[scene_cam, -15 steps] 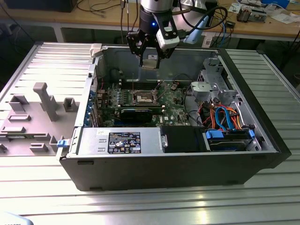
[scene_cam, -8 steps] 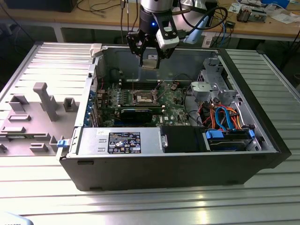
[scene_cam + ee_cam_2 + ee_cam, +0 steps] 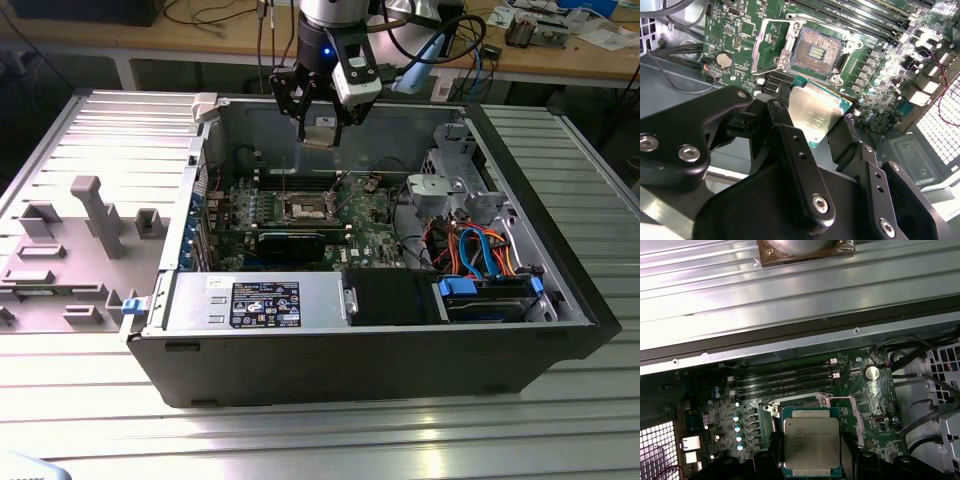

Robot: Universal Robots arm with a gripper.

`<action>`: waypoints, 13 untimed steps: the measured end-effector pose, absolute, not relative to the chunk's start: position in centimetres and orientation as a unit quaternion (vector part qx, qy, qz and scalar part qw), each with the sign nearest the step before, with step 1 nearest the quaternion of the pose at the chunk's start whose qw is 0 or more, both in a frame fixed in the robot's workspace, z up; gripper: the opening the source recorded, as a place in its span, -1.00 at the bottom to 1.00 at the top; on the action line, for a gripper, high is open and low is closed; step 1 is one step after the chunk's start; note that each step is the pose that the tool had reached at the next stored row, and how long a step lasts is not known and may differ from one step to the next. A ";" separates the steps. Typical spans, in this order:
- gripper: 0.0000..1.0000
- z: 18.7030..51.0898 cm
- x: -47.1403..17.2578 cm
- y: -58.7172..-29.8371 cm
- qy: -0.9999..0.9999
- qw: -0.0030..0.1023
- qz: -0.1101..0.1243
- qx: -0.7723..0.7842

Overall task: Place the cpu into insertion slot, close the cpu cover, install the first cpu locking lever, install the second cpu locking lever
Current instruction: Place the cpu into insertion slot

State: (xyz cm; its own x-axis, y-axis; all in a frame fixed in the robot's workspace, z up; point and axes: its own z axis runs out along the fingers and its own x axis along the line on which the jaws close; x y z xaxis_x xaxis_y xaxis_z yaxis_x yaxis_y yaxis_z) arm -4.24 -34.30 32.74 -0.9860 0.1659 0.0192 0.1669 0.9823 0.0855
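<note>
My gripper (image 3: 320, 132) hangs above the open computer case, shut on the cpu (image 3: 321, 137), a flat square chip with a silvery-tan top. In both wrist views the cpu (image 3: 815, 111) (image 3: 811, 442) sits between the black fingers (image 3: 790, 145). The insertion slot (image 3: 305, 208) lies below on the green motherboard, its dark centre bare in the second wrist view (image 3: 815, 49). The cpu cover (image 3: 766, 47) stands swung open beside the slot. In the first wrist view the held chip hides most of the slot.
Long memory slots (image 3: 785, 380) run beside the socket. A long black card (image 3: 292, 240) lies nearer the case's front. Drive bays with orange and blue cables (image 3: 475, 250) fill the exterior view's right. A grey fixture tray (image 3: 70, 250) sits outside the case on the exterior view's left.
</note>
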 end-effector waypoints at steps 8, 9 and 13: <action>0.09 32.7 -4.2 -34.3 -0.995 0.006 -0.043 -0.089; 0.09 32.7 -4.2 -34.3 -0.995 0.006 -0.043 -0.090; 0.09 32.7 -4.2 -34.3 -0.995 0.006 -0.043 -0.092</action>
